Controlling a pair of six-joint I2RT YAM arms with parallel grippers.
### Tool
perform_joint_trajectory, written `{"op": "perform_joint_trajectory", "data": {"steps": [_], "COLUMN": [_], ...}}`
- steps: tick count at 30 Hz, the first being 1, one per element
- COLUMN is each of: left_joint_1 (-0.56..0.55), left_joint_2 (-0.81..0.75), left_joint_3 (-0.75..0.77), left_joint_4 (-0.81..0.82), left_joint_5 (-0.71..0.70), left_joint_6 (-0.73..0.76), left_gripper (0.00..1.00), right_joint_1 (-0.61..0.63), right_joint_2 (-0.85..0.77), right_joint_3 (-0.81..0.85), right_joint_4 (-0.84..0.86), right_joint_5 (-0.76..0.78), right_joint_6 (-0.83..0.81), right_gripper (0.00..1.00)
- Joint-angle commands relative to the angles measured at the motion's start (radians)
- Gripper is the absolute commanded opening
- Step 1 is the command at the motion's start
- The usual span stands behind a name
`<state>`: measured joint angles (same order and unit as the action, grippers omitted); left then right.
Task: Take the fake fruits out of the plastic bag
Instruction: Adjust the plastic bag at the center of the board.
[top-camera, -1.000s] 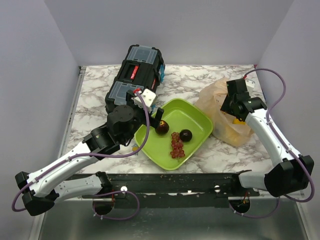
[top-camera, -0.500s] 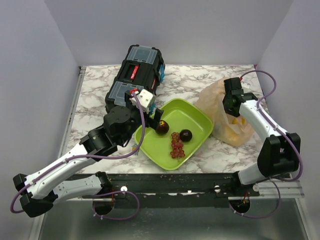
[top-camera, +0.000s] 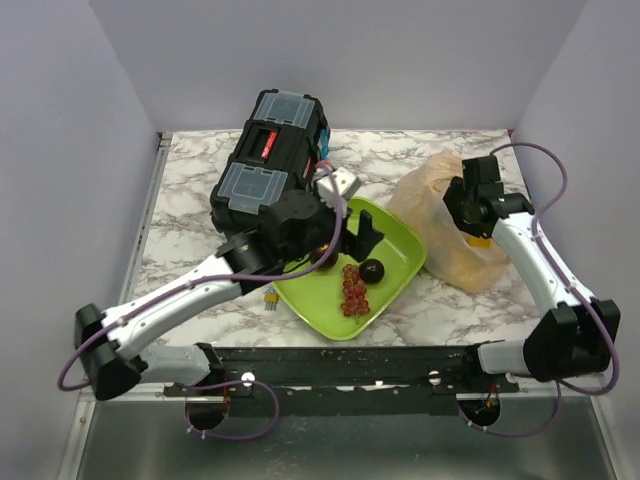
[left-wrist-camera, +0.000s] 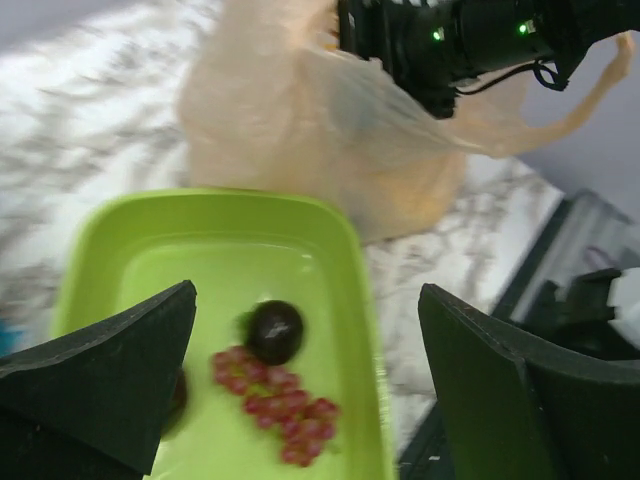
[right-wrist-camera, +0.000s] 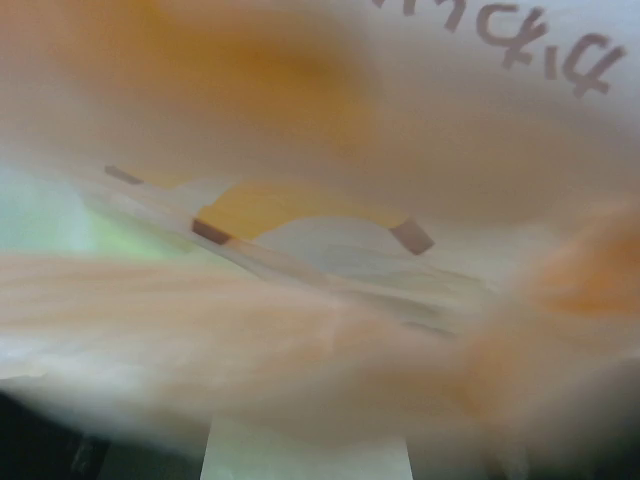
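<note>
Peach-orange film, the plastic bag at frame right looks limp and slippery, best pinched by its loose rim; the left gripper gapes empty, the right gripper I can't tell.

The plastic bag is thin, crinkly, translucent peach-orange, and slumps in a loose heap on the surface, touching the right side of the green tray. A yellow fruit shows at the side of the bag away from the tray. Inside the tray lie a red grape bunch, stretched out flat near the front edge, and a glossy dark maroon fruit just behind it; a second maroon fruit sits further left, half hidden.
</note>
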<state>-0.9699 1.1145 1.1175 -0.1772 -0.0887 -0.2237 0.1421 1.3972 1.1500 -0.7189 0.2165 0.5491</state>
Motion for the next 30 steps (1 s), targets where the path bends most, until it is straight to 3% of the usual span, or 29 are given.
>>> {"op": "perform_joint_trajectory", "data": {"steps": [1,8,11,16,24,30], "left_joint_1": [0.002,0.001,-0.022,-0.059,-0.054,-0.049], "left_joint_2": [0.245,0.547,0.622,0.747,0.873,0.845], "left_joint_3": [0.156,0.300,0.367,0.549,0.725,0.672], "left_joint_4": [0.134,0.323,0.317,0.101,-0.079,-0.095], "left_joint_5": [0.271,0.260,0.186,-0.018,-0.085,-0.130], "left_joint_6": [-0.334,-0.573,-0.609,-0.672,-0.732,-0.780], "left_gripper": [0.91,0.90,0.90,0.86,0.80,0.75], "right_joint_1": [-0.004,-0.005,-0.004,-0.005,-0.005,-0.006], "right_joint_2": [-0.096,-0.139,-0.177,-0.219,-0.215,-0.228], "right_joint_3": [0.003,0.011,-0.006,-0.018,-0.015,-0.010], "right_joint_4": [-0.055,-0.133,-0.129,-0.085,-0.111,-0.119], "right_joint_5": [-0.064,0.071,0.135,0.099,0.138,0.173], "right_joint_6": [-0.011,0.037,0.060,0.048,0.021,0.022], "right_gripper": [0.67,0.70,0.68,0.67,0.67,0.67]}}
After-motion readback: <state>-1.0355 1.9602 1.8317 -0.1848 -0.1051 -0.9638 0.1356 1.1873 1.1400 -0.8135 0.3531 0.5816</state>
